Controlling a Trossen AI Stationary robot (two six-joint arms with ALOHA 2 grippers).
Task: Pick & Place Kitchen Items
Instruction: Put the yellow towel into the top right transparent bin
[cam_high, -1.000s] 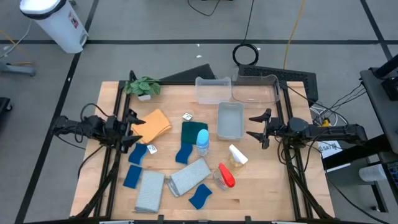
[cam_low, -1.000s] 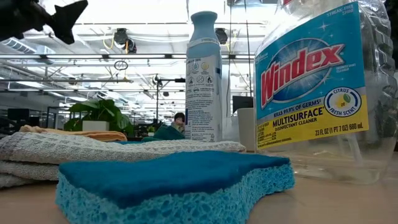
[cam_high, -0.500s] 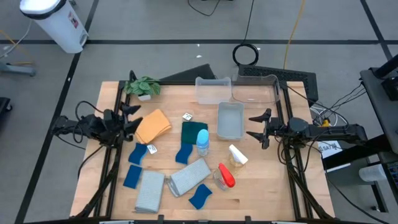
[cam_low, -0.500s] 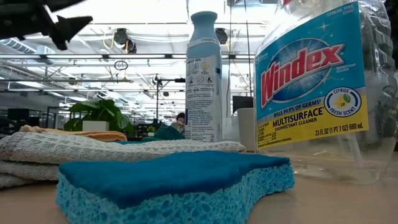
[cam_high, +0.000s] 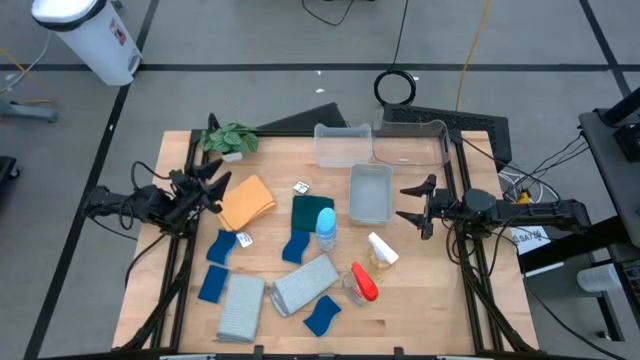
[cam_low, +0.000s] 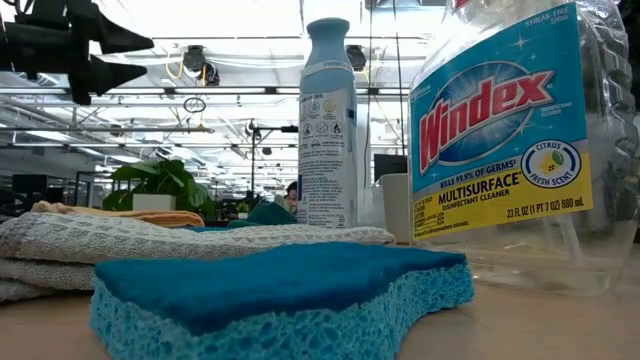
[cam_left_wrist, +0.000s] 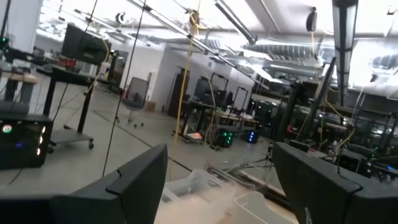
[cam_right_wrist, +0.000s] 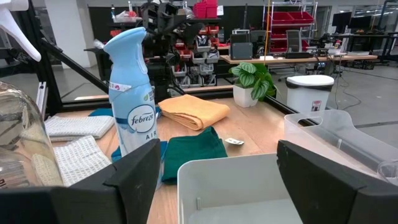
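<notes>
The kitchen items lie across the table in the high view: an orange cloth (cam_high: 248, 200), a dark teal cloth (cam_high: 311, 211), two grey cloths (cam_high: 240, 306), several blue sponges (cam_high: 221, 247), and bottles with a blue top (cam_high: 326, 228), a white top (cam_high: 382, 249) and a red top (cam_high: 363, 283). My left gripper (cam_high: 221, 175) hangs open above the table's left edge, just left of the orange cloth, with nothing between its fingers. My right gripper (cam_high: 403, 203) waits open at the right edge, facing a clear bin (cam_right_wrist: 249, 186) and touching nothing.
A potted plant (cam_high: 230, 138) stands at the far left corner. Two clear bins (cam_high: 342, 144) sit along the far edge and a third (cam_high: 370, 192) in front of them. In the low view a sponge (cam_low: 280, 290) and the spray bottles (cam_low: 327, 125) fill the foreground.
My left gripper has swung at the wrist toward the table's far edge. It pointed right, at the orange cloth, and now points past the orange cloth's far corner. It has stayed open. Nothing on the table has moved.
</notes>
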